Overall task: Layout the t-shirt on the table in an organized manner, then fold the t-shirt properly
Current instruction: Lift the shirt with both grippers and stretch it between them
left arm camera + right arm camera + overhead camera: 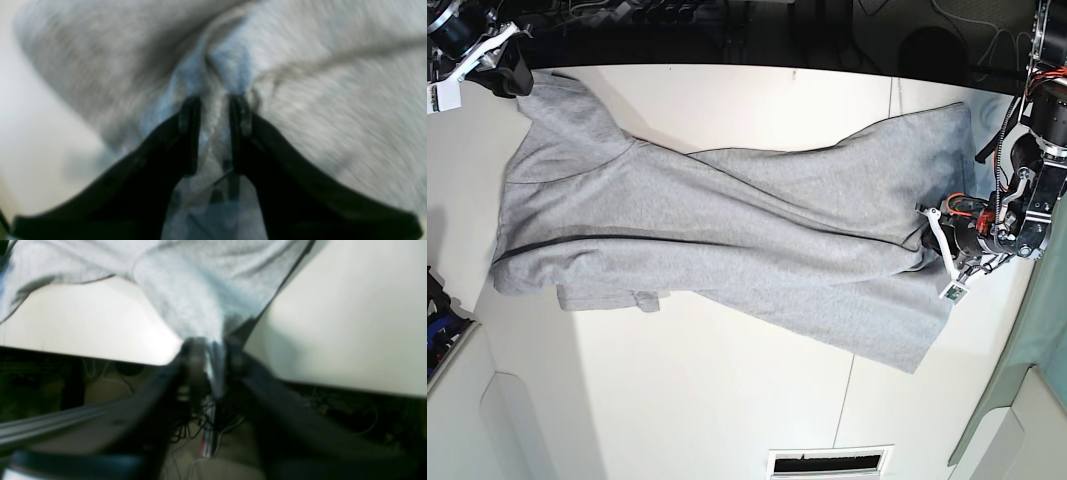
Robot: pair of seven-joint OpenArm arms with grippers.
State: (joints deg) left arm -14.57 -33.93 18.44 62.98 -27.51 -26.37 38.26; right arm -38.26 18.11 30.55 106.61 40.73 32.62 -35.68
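Observation:
The light grey t-shirt (pixel 727 220) lies stretched across the white table (pixel 727 400), one end at the far left corner, the other at the right edge. My right gripper (pixel 512 72) sits at the shirt's upper-left corner. In the right wrist view, which is blurred, its jaws (pixel 215 343) stand apart with a narrow strip of t-shirt (pixel 200 290) running between them. My left gripper (pixel 935 238) is at the shirt's right end. Up close, its black fingers (pixel 215 100) are parted around a raised ridge of t-shirt (pixel 333 100).
A thin dark seam (pixel 892 110) crosses the tabletop near the right side. A slotted vent (pixel 830 462) sits at the table's near edge. The right wrist view looks past the table edge (pixel 100 353) down to cables and clutter below. A teal surface (pixel 1027 370) borders the right.

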